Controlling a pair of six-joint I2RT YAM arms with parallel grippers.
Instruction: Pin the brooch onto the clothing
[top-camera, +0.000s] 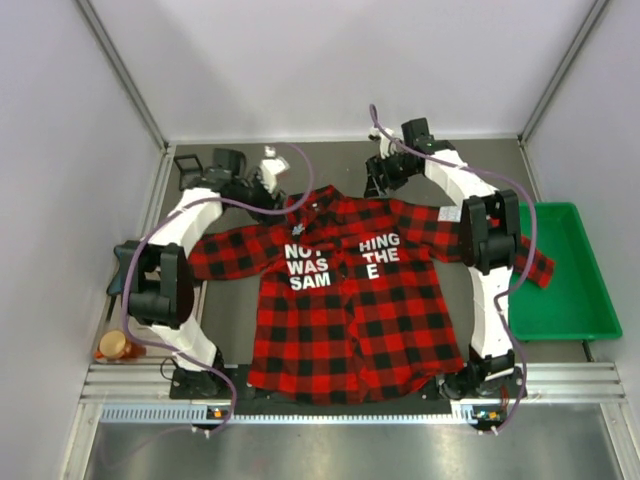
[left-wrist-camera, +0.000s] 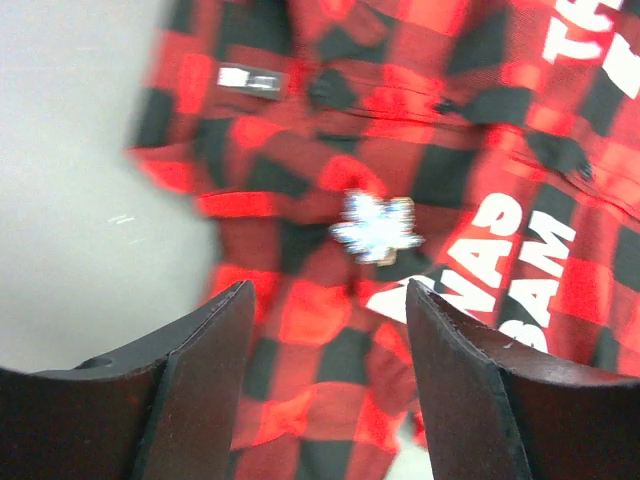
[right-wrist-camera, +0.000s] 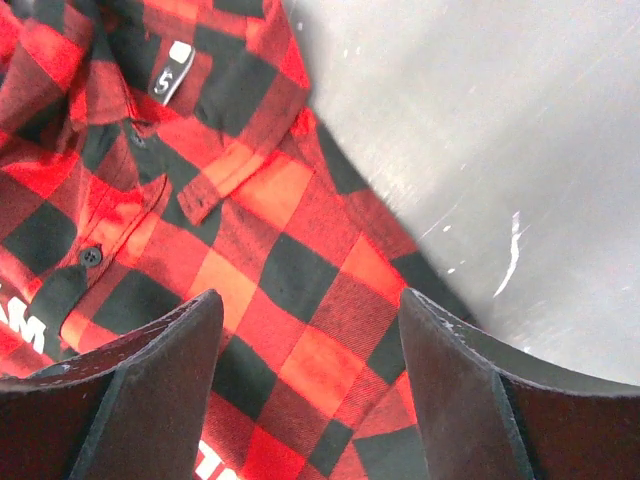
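1. Seen from above, the clothing (top-camera: 350, 320), a red-and-black plaid shirt, lay spread flat on the table (right-wrist-camera: 480, 150), collar at the far side and both sleeves out.
2. The brooch (left-wrist-camera: 375, 228) rested on the shirt's chest just below the collar, touching the top of the white lettering, on the left arm's side of the button line.
3. The left gripper (left-wrist-camera: 330, 295) hung over it with its fingers spread wide and empty. The brooch sat beyond the fingertips, not between them.
4. The right gripper (right-wrist-camera: 312, 300) hovered above the shirt's shoulder near the bare table, its fingers likewise wide and holding nothing.
5. The pinning step seemed at or near its end, but whether the pin passed through the cloth could not be told. Next would probably be a check that it holds, without dragging the fabric.
6. The brooch looked tiny, pale bluish-white and glittery, with a jagged leaf or star outline. It was blurred in the wrist view.
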